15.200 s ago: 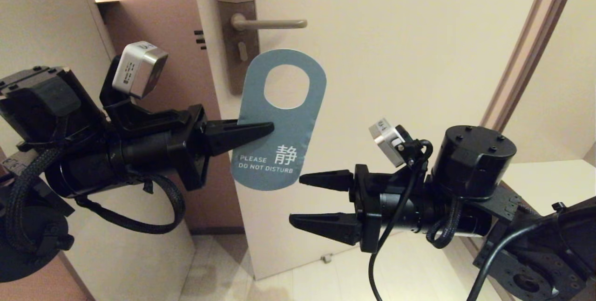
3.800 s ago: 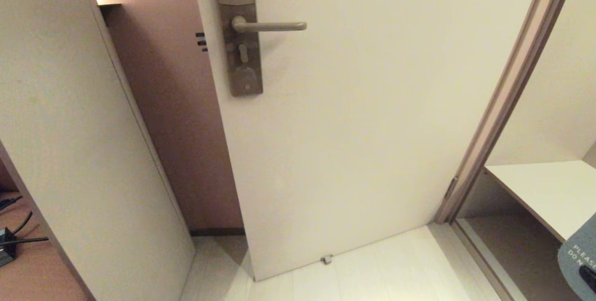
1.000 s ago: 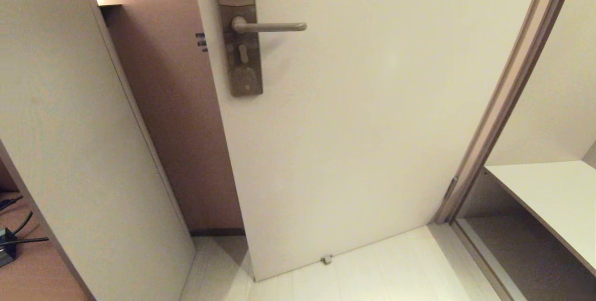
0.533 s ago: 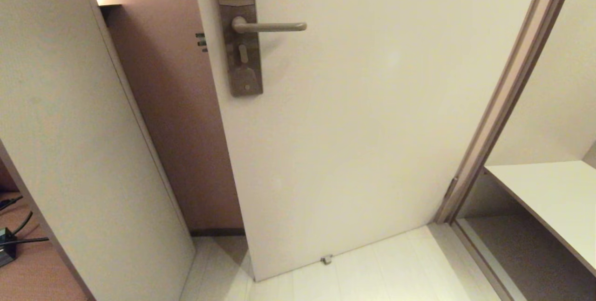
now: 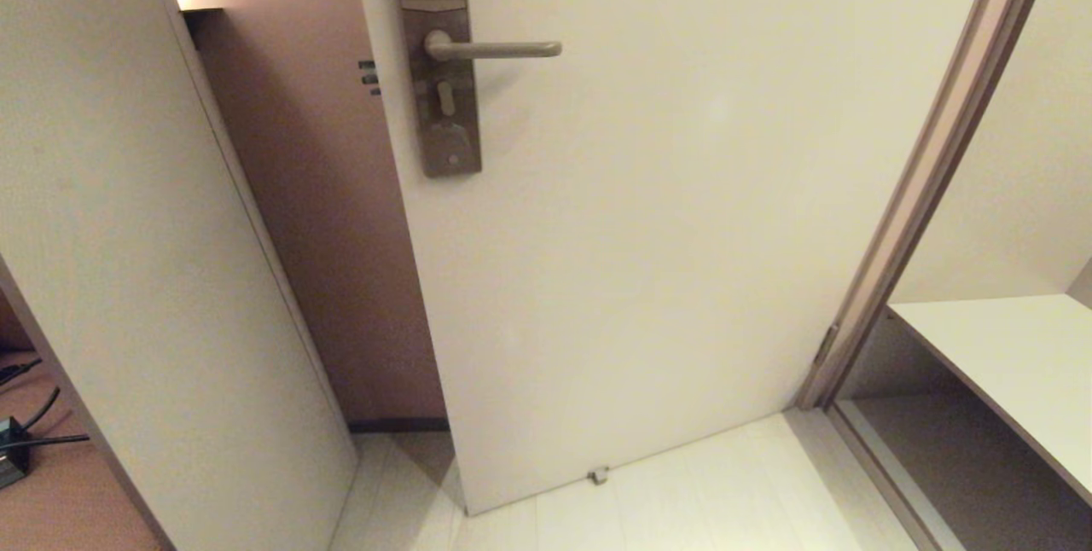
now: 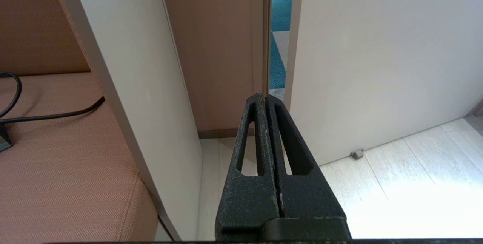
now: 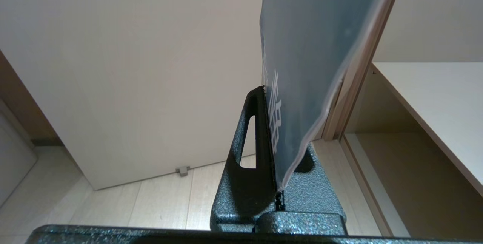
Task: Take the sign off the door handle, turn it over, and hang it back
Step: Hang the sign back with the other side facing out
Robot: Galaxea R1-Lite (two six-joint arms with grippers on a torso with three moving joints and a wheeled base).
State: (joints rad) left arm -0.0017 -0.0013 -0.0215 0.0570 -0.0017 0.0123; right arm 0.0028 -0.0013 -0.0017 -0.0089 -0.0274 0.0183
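Cream door (image 5: 682, 235) ajar over pale plank floor (image 5: 682, 500), tall white panel (image 5: 128, 235) to its left, white shelf (image 5: 1007, 355) to its right; door handle (image 5: 493, 48) level and bare. Left gripper (image 6: 266, 100) low by the door's edge, fingers pressed together, empty. Right gripper (image 7: 263, 91) clamped on the sign (image 7: 313, 47), blue-grey face showing, card standing up from the fingers, clear of the handle.

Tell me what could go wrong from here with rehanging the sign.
The right gripper pinches the sign by one edge only, so the card may slip or swing. The handle is bare and neither arm shows in the head view, so the reach starts far off. The left gripper is shut and empty.
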